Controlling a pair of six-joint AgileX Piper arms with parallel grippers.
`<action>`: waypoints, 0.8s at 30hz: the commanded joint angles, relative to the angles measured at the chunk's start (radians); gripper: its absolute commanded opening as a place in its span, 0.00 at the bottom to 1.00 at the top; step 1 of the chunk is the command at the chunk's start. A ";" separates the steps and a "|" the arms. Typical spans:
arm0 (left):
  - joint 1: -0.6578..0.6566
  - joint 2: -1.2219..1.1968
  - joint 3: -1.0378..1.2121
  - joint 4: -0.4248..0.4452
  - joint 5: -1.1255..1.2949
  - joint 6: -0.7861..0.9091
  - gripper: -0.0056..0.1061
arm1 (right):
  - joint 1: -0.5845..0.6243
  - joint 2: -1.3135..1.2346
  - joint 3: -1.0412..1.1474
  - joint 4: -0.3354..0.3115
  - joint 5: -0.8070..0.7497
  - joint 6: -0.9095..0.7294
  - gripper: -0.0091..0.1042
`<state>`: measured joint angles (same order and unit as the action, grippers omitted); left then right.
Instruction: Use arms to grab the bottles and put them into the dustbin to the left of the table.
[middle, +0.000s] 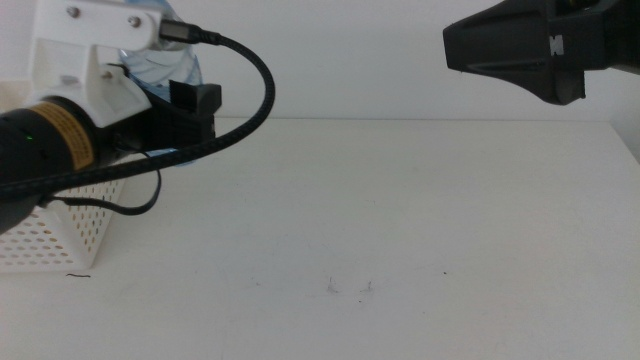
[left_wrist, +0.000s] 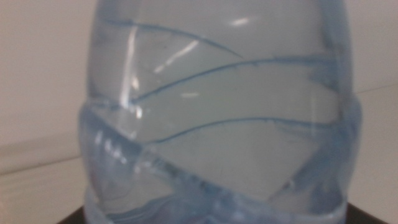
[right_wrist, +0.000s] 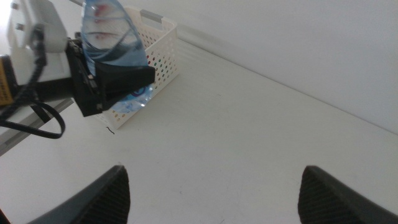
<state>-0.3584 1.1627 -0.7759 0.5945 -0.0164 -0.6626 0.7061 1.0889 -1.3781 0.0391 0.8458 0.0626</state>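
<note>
Left fingers (right_wrist: 115, 78) clamp one water bottle (right_wrist: 112, 31) (beside one dustbin (right_wrist: 158, 50)).

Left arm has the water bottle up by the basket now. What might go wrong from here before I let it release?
1. The left tool grips the clear water bottle near the white basket's near edge; released here, the bottle may hit the rim and roll onto the table.
2. The black cable loops low beside the basket and might snag it.
3. The right tool waits open, high over the table, too far to catch a fall.
</note>
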 joint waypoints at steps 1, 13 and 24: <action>-0.006 -0.035 -0.004 0.009 -0.032 0.005 0.03 | 0.000 -0.006 0.002 -0.007 -0.007 -0.003 0.84; 0.048 -0.036 -0.187 -0.449 0.349 0.453 0.03 | 0.000 -0.006 0.002 -0.010 -0.009 -0.003 0.84; 0.501 0.232 -0.702 -0.883 0.985 1.046 0.03 | 0.000 -0.006 0.002 -0.008 -0.009 -0.003 0.84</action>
<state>0.0930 1.3474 -1.4164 -0.2693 0.8904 0.3491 0.7061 1.0889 -1.3781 0.0367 0.8458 0.0626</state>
